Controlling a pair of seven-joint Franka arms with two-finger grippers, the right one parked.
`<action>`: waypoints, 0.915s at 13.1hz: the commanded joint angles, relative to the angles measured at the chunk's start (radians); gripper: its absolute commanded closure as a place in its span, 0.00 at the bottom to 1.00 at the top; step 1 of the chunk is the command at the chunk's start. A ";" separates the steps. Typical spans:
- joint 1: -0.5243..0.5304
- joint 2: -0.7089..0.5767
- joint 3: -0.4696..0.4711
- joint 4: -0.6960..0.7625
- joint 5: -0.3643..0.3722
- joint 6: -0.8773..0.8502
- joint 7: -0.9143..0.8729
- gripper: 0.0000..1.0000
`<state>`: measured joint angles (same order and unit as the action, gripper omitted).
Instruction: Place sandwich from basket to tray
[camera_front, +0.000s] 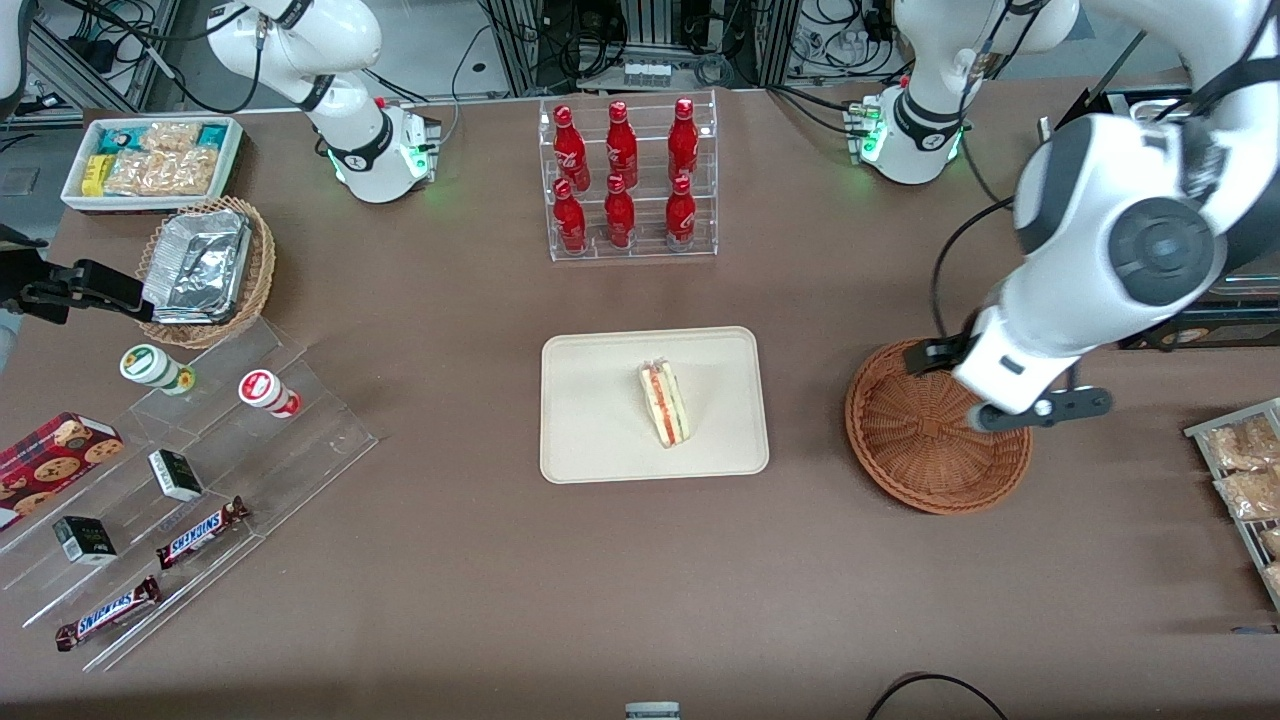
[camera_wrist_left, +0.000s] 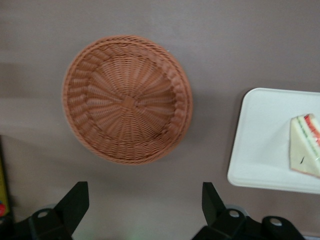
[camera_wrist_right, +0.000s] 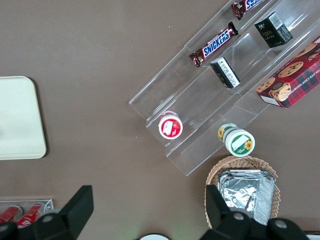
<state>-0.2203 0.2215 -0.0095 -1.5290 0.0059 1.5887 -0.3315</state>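
One sandwich (camera_front: 664, 403) lies on the one tray (camera_front: 600, 440). The reddish-brown basket (camera_front: 905, 440) holds nothing. The gripper (camera_wrist_left: 145, 205) hangs above it, fingers (camera_wrist_left: 75, 200) spread apart.

A wide table with a matte brown top (camera_front: 450, 560) fills the scene. At its edge farthest from the front camera, metal equipment racks (camera_front: 650, 40) and tangled black cables (camera_front: 100, 60) stand.

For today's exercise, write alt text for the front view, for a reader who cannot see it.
A wrapped sandwich lies on the cream tray at the middle of a brown table. Toward the working arm's end, the open gripper hangs above the empty reddish-brown wicker basket.
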 joint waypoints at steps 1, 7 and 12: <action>0.092 -0.080 -0.023 -0.060 -0.052 -0.019 0.116 0.00; 0.268 -0.207 -0.139 -0.101 -0.058 -0.088 0.268 0.00; 0.286 -0.252 -0.141 -0.117 -0.050 -0.116 0.330 0.00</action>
